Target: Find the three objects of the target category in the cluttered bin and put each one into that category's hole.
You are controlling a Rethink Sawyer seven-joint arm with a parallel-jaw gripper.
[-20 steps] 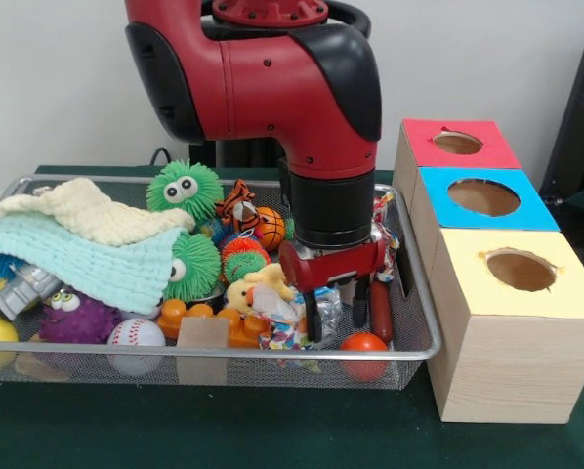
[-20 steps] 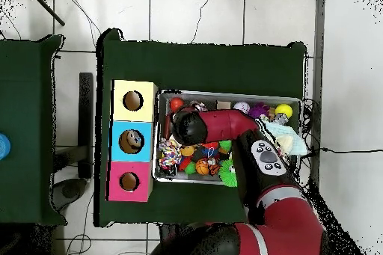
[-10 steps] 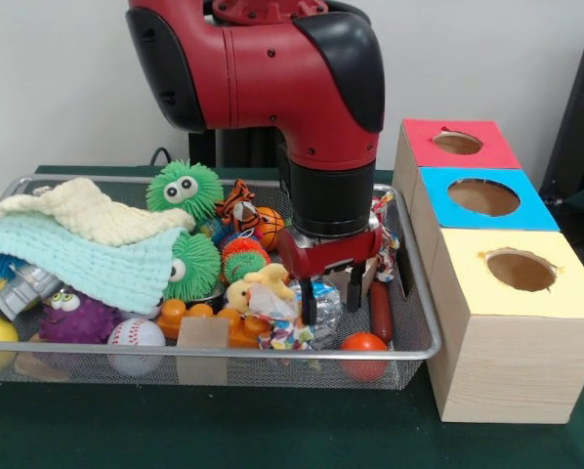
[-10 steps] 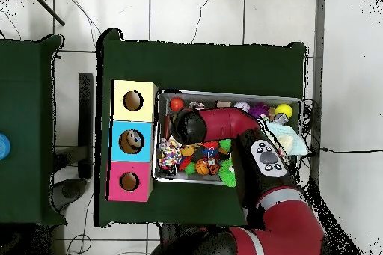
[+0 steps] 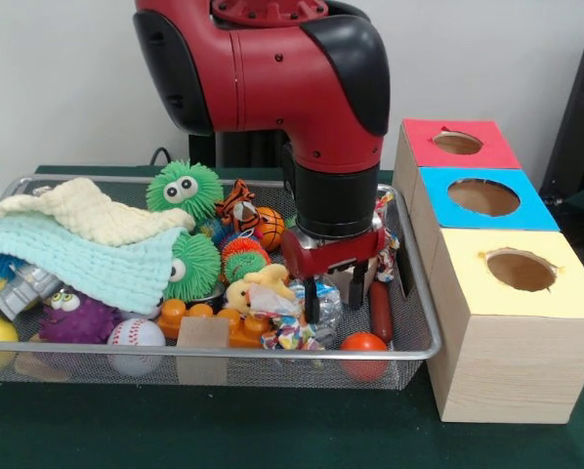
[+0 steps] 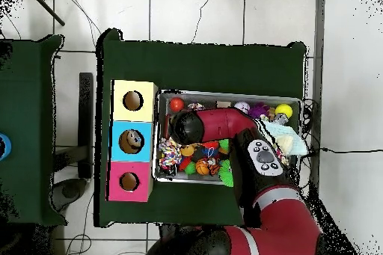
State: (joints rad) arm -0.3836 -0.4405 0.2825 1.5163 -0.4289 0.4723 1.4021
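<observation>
The gripper (image 5: 333, 294) hangs inside the wire mesh bin (image 5: 421, 293), near its right end, with its two dark fingers (image 5: 312, 301) pointing down and set moderately apart. A crinkly clear wrapper (image 5: 327, 298) lies between and just behind the fingers, but whether they touch it or grip anything cannot be told from the front view; nothing is plainly lifted. Just left of the gripper sit a yellow plush duck (image 5: 251, 288) and a bundle of colourful wrapped candies (image 5: 284, 335), with orange building blocks (image 5: 180, 317) further left. To the gripper's right a red sausage-shaped toy (image 5: 380, 310) lies along the bin wall, and an orange ball (image 5: 362, 343) rests at the near rim. Behind the arm are a tiger toy (image 5: 238, 206), a small basketball (image 5: 270, 227) and a green fuzzy ball with eyes (image 5: 183, 189). A pale blue and cream cloth (image 5: 77, 242) covers the bin's left part. Right of the bin stand three boxes with round holes: a yellow box (image 5: 517, 269) nearest, a blue box (image 5: 482, 198) behind it, and a red box (image 5: 457, 144) farthest.
</observation>
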